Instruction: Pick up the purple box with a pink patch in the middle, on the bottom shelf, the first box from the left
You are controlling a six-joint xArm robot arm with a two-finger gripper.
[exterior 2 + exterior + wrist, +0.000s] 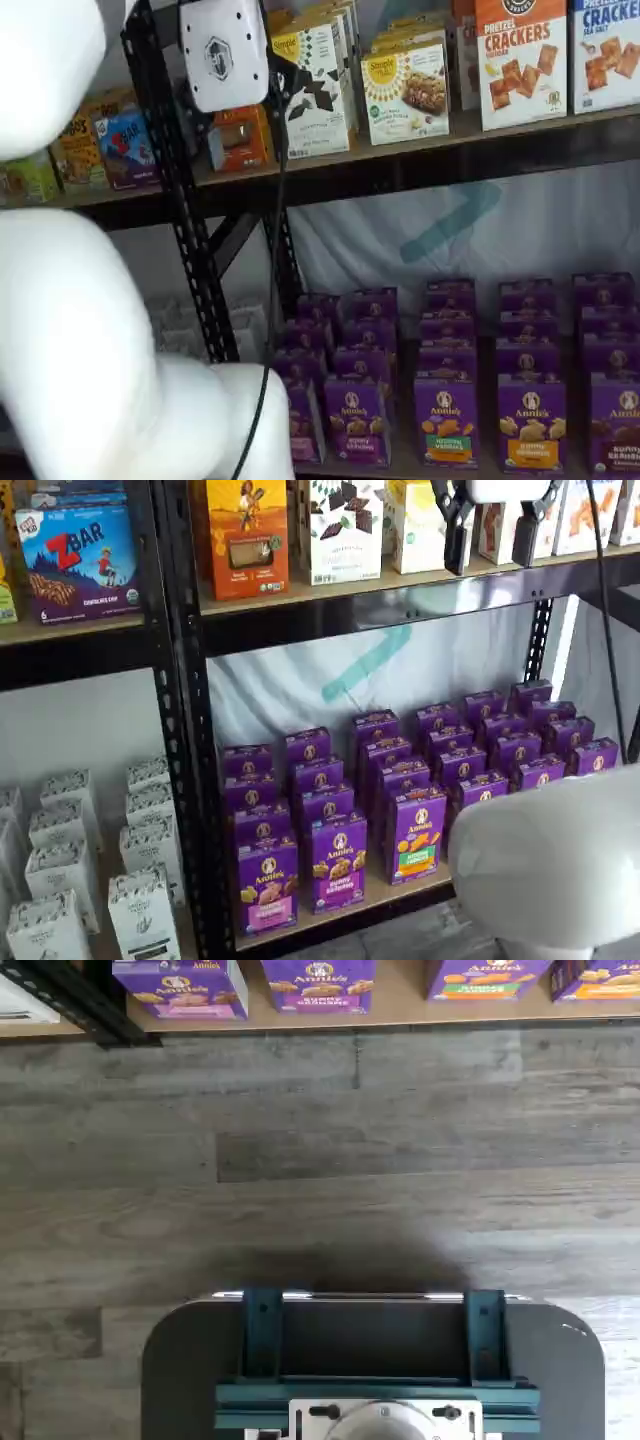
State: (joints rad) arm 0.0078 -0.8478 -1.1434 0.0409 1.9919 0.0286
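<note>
Up by the upper shelf the gripper (492, 540) hangs with its two black fingers (455, 535) spread wide apart, a plain gap between them and nothing held. Far below the fingers and off toward the black upright, the purple box (267, 883) with its pink patch stands upright at the front of the bottom shelf (400, 888), just beside a like purple carton (338, 861).

Grey wood-plank floor (320, 1160) runs in front of the racks. A white sheet (400, 670) with a teal stripe (365, 663) hangs behind the lower boxes. Black perforated uprights (180, 730) frame the racks, and an upper board (420, 150) carries cartons.
</note>
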